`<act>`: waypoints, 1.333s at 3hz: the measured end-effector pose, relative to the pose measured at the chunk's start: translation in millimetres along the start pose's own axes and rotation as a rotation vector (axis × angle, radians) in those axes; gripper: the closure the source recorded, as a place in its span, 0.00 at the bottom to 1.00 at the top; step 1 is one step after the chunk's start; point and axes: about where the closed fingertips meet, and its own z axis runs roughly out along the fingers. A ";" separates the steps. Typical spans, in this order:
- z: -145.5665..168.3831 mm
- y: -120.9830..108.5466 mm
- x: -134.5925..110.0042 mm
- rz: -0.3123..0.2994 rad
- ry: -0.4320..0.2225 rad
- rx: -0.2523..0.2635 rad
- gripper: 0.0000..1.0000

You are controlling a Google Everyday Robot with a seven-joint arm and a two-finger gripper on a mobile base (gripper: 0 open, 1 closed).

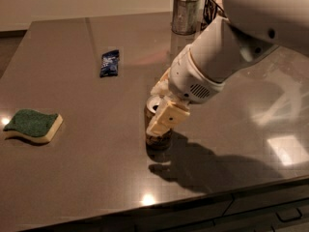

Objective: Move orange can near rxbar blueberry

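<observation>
The orange can (153, 105) stands upright on the dark table, a little in front of the middle. Only its silver top and its base show, because my gripper (158, 123) has come down around it from the right and covers its front. The can still rests on the table. The rxbar blueberry (109, 63), a flat dark blue wrapper, lies to the far left of the can, well apart from it.
A green-and-cream sponge (33, 125) lies at the left. A ribbed metal cup (185, 14) with white stuff in it stands at the back, next to a dark box (212, 6). The table's front edge (145, 209) runs some way below the can.
</observation>
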 end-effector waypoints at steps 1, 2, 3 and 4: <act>-3.0 -4.9 -2.5 0.005 -0.009 -0.010 0.59; -9.2 -19.1 -19.2 0.033 -0.035 -0.015 0.83; -10.6 -41.6 -44.2 0.059 -0.060 -0.008 1.00; -7.1 -70.1 -72.0 0.090 -0.087 0.017 1.00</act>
